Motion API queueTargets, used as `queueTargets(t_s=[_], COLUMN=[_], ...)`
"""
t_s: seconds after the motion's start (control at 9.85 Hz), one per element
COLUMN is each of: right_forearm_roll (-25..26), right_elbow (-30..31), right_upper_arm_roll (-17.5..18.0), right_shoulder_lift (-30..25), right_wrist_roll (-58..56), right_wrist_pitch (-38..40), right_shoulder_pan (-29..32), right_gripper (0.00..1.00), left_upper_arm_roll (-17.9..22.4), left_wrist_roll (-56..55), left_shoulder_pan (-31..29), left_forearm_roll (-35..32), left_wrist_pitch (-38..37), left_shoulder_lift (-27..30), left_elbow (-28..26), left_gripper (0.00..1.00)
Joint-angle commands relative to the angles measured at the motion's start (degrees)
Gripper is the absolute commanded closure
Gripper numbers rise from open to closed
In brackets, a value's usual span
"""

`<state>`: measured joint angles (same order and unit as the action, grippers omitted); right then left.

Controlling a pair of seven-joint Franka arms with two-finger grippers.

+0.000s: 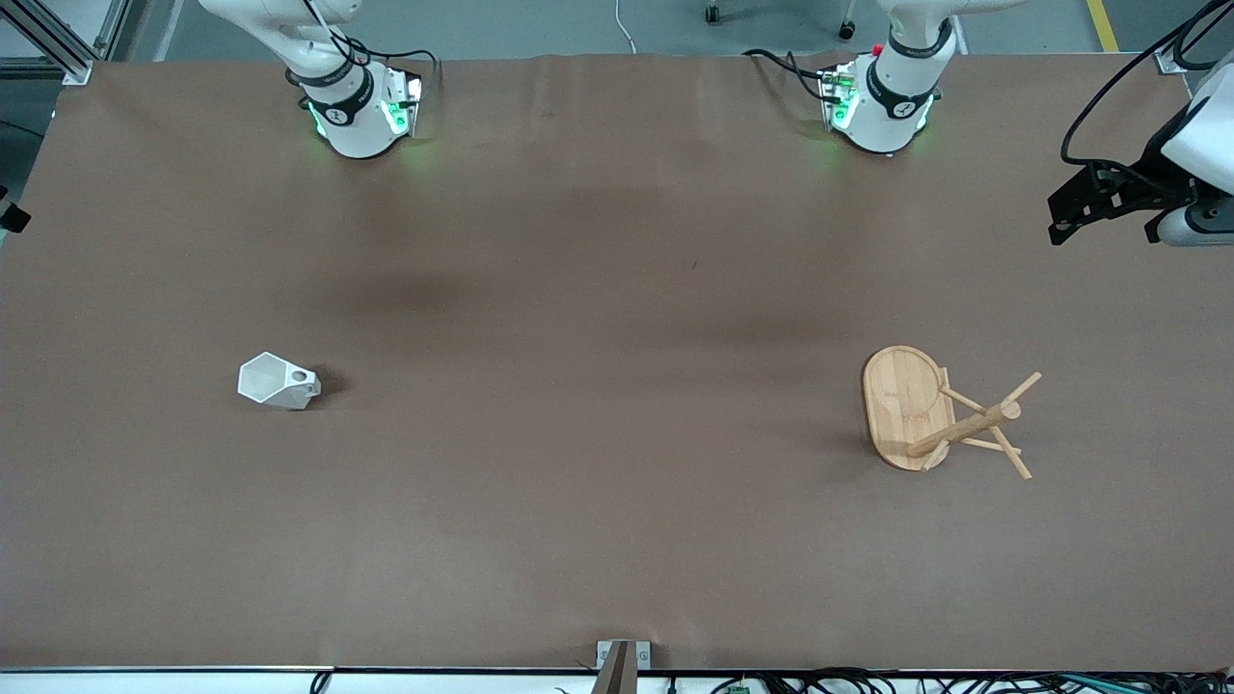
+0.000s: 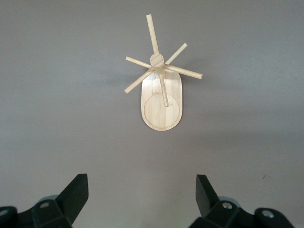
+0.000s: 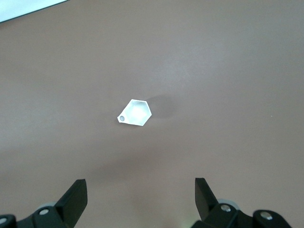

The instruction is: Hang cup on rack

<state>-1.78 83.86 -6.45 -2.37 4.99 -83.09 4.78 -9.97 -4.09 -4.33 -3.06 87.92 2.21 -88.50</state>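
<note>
**Both pairs of fingers spread wide, nothing grasped**

The fingers (image 2: 76, 192) of the left gripper (image 2: 142, 197) stand released and well apart, high over the rack (image 2: 161, 102); the right gripper (image 3: 141, 199) hangs the same way over the cup (image 3: 134, 113), its black fingers (image 3: 75, 195) holding nothing. In the front view the left gripper (image 1: 1099, 207) shows, at the edge of the table (image 1: 617, 540) at the left arm's end, and just a black tip of the right one at the opposite edge.

One cup (image 1: 277, 381) stands on the table toward the right arm's end, away from every edge. It is white, matte and faceted, with angular walls and a blocky handle pierced by a round hole.

One rack (image 1: 925, 410) stands toward the left arm's end, well apart from the cup. It is light bamboo: a flat oval base, a round central post and thin straight pegs angled outward, about six as seen from the left wrist view.

The table is covered in plain brown paper, smooth with faint creases.
</note>
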Motion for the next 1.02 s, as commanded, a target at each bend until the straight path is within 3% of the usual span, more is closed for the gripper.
queueTargets(t_s=[0.0,0.51,0.71,0.91], right_forearm_roll=[1.08,1.08,1.08,1.08], right_elbow=[-0.89,-0.72,3.74,12.68], right_upper_arm_roll=[0.12,0.12,-0.05,0.04], right_shoulder_lift=[0.35,0.78,1.05,1.92], right_wrist_roll=[-0.42,-1.03,-1.21,-1.3], right_wrist_pitch=[0.74,0.73,-1.62,-10.55], right_shoulder_pan=[-0.04,0.22,-0.03,-1.26], right_gripper=[0.0,0.0,0.0,0.0], left_upper_arm_roll=[-0.05,-0.05,-0.05,-0.05], left_wrist_roll=[1.01,1.1,1.02,1.19], left_shoulder_pan=[-0.15,-0.15,-0.07,-0.15], left_forearm_roll=[-0.1,-0.27,-0.36,0.07], left_wrist_pitch=[-0.38,-0.38,-0.46,-0.46], left_shoulder_lift=[-1.25,-1.25,-1.25,-1.25], left_elbow=[-0.01,-0.01,-0.01,0.87], left_gripper=[0.0,0.0,0.0,0.0])
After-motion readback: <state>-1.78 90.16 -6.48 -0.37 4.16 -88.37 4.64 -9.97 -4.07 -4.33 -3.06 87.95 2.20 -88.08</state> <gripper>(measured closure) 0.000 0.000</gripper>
